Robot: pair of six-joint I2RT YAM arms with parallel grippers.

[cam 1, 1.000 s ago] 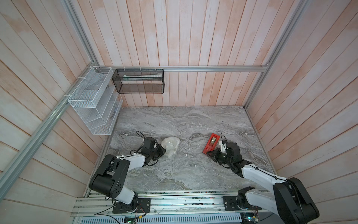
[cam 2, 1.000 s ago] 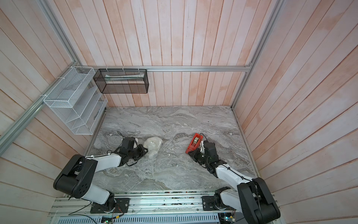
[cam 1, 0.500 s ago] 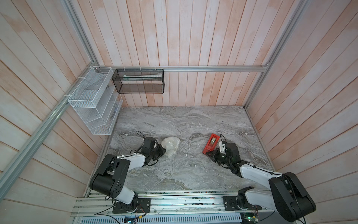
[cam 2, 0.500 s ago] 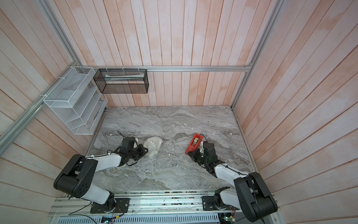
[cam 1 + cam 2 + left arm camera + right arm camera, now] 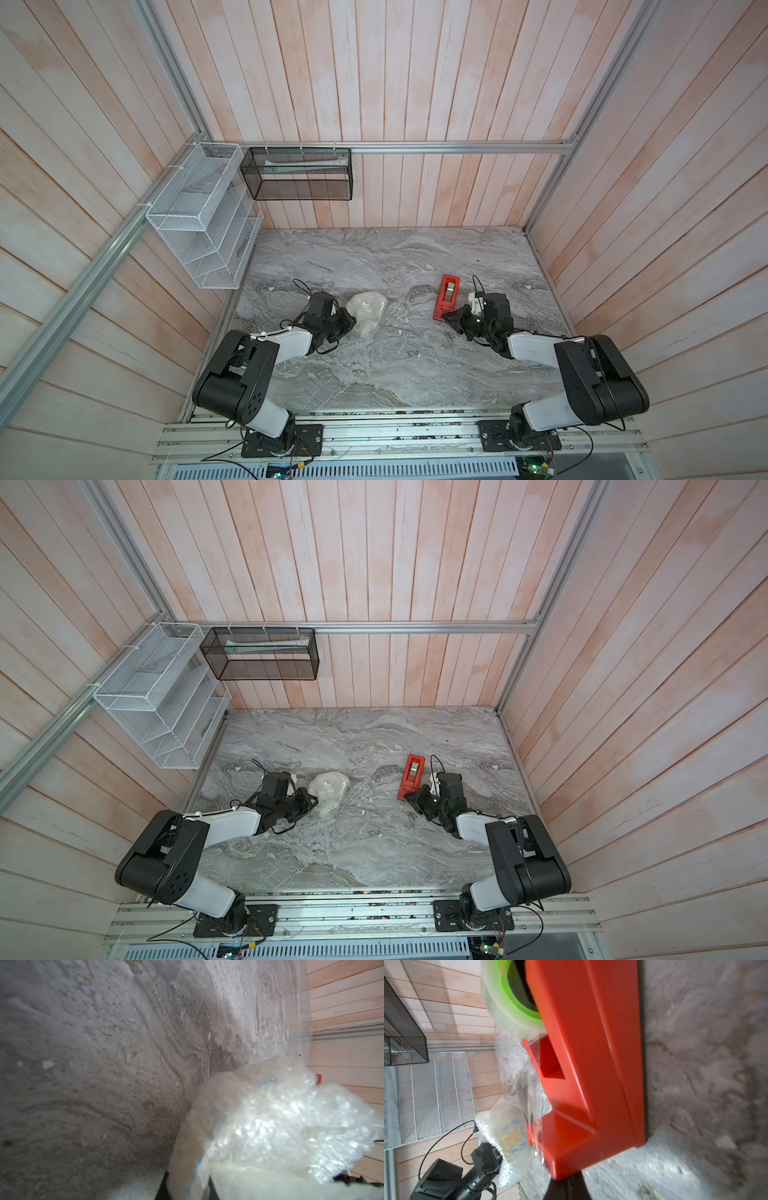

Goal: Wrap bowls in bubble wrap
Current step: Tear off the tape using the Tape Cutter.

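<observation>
Lest it spring off the small floral white bowl (image 5: pixel 512 1132) at 9 o'clock on the table (image 5: pixel 395 365), the near-shut left gripper (image 5: pixel 350 323) pinches the crinkly clear bubble wrap (image 5: pixel 368 308). The closed right gripper (image 5: pixel 450 318) sits at the 6 o'clock end of the red plastic tape dispenser (image 5: pixel 446 293); I cannot tell whether it holds anything.

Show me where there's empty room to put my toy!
The grey marble tabletop is bare along the wooden back wall and across the front by the metal rail. It is crowded around the crinkly bubble-wrapped bundle and the red plastic tape dispenser.
</observation>
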